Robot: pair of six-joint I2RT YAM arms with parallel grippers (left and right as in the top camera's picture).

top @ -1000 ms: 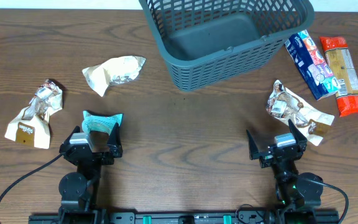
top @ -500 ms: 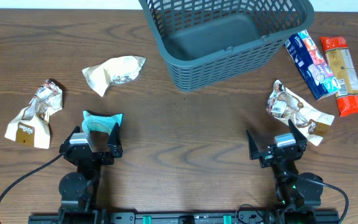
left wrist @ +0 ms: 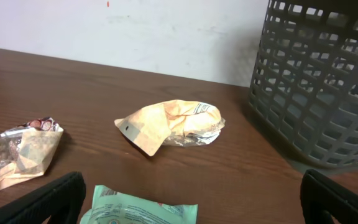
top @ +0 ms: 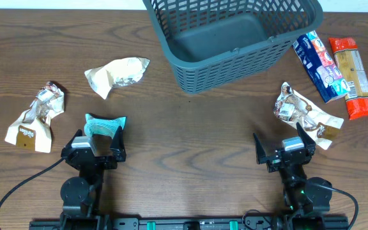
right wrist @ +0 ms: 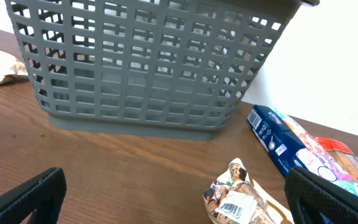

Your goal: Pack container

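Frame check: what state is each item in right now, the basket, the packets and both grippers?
container: upright, nothing seen inside.
left gripper: open, empty.
right gripper: open, empty.
teal packet: on table, not held.
cream wrapper: crumpled, on table.
left brown packet: crumpled, on table.
right brown packet: crumpled, on table.
blue packet: flat on table.
red packet: flat on table.

Black arms [top: 82, 174] — dark cables [top: 34, 176], seemingly.

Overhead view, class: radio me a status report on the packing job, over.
Both open, empty: left gripper, right gripper. Basket empty, nothing packed yet. Teal packet lies just ahead of left gripper; nothing blocking the basket.
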